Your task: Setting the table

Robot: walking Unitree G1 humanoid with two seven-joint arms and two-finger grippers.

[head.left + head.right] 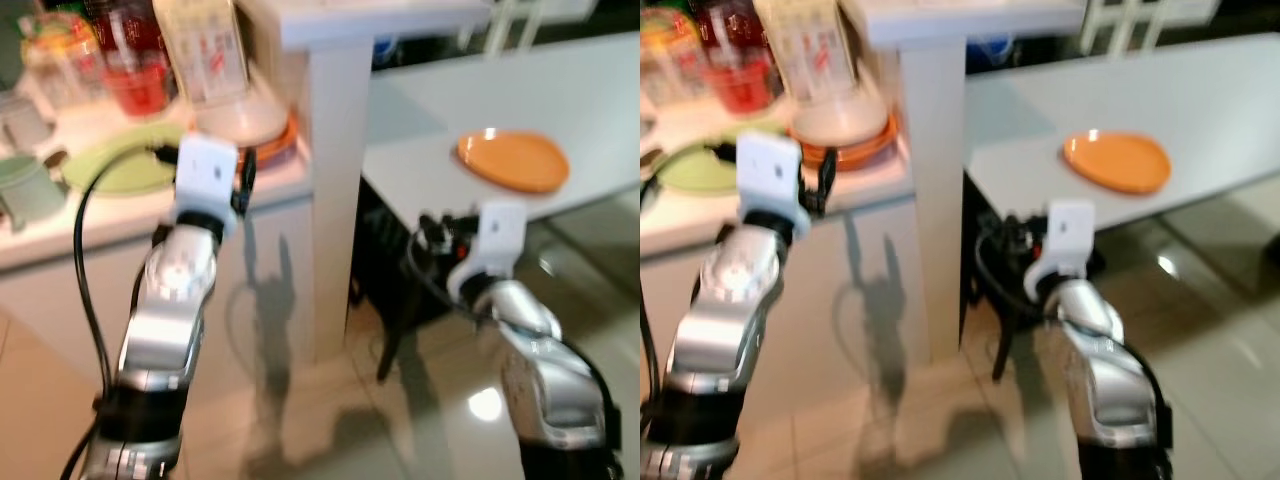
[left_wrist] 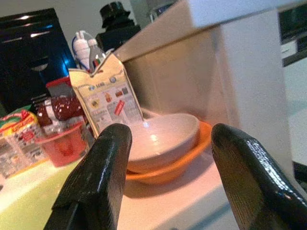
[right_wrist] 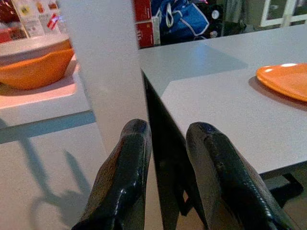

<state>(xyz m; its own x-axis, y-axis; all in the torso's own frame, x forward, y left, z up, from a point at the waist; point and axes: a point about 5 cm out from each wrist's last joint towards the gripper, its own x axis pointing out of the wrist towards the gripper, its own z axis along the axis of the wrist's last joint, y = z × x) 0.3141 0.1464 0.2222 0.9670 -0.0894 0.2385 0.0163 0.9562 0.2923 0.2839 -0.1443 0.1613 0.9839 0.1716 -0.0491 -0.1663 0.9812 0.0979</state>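
On the white counter (image 1: 150,215) a white bowl (image 2: 163,136) is nested in an orange bowl (image 2: 168,173), beside a pale green plate (image 1: 125,165). My left gripper (image 2: 172,132) is open at the counter's front edge, its fingers (image 2: 103,172) pointing at the stacked bowls a short way ahead, with nothing between them. An orange plate (image 1: 513,160) lies on the white dining table (image 1: 590,90) to the right. My right gripper (image 3: 165,143) is shut and empty, held low below the table's near edge, short of the plate.
A white pillar (image 1: 338,180) stands between counter and table. A printed pouch (image 2: 108,98), a red cup (image 1: 135,88), jars and a pale mug (image 1: 25,185) crowd the counter's back. A blue bag (image 3: 180,19) lies beyond the table. Glossy tile floor (image 1: 330,420) lies below.
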